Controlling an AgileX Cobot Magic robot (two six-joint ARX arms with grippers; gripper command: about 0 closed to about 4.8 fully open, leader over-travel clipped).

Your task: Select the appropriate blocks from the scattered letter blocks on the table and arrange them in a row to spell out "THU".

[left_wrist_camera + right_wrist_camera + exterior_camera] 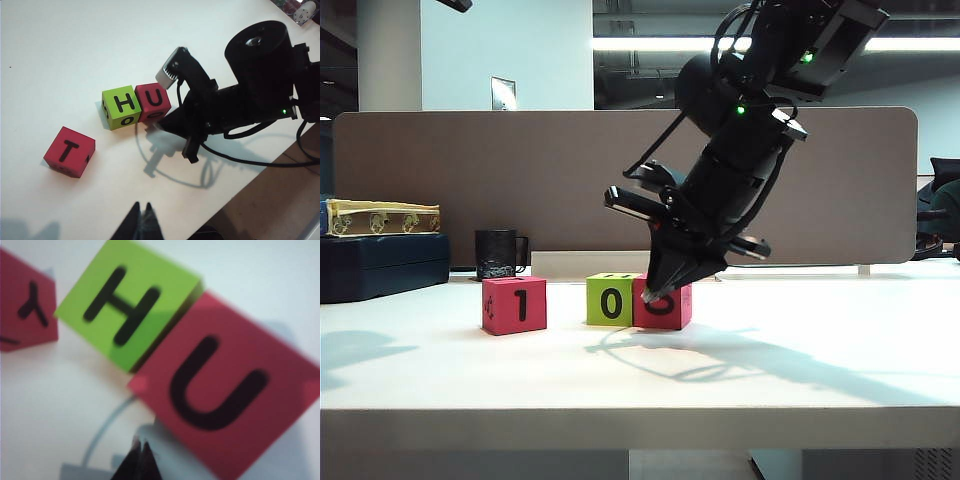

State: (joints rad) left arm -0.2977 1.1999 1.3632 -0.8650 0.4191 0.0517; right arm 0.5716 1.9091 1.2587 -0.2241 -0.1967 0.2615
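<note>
Right gripper (660,296) is tilting down steeply, jaws closed, empty, tip at red U block (153,102). U is touching green H block (121,107); T block (69,151) sitting apart. Left gripper (141,220) is hovering closed, empty, above the table (75,50).

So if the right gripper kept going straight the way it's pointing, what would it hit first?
Most likely the red U block; the right gripper, jaws shut, points down at its near side, though depth is unclear.
</note>
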